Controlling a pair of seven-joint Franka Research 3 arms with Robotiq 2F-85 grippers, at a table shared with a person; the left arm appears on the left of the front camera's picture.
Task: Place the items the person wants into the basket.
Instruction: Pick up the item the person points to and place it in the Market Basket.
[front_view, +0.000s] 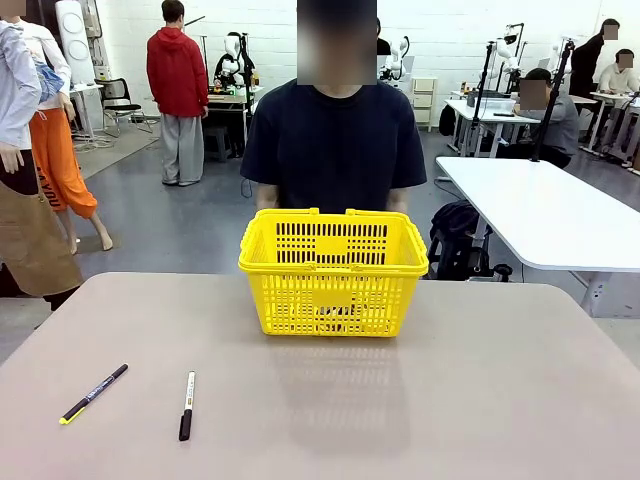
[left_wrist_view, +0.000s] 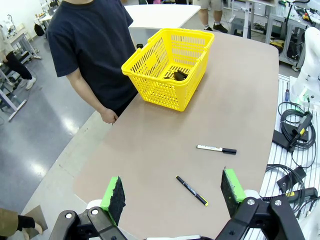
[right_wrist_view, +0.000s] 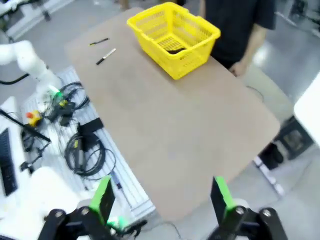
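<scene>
Both open claws hang well apart from the basket.

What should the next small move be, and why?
Probably hold both arms back rather than reach. The left hand and right hand are open and empty, only two marker pens lie on the table, and something dark already lies in the basket.

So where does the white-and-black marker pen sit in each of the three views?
Front view: white-and-black marker pen lies lower left on the table, right of the black-and-yellow marker pen.
Left wrist view: right of centre, nearer the yellow basket.
Right wrist view: upper left.
Shared landmark: the basket.
</scene>
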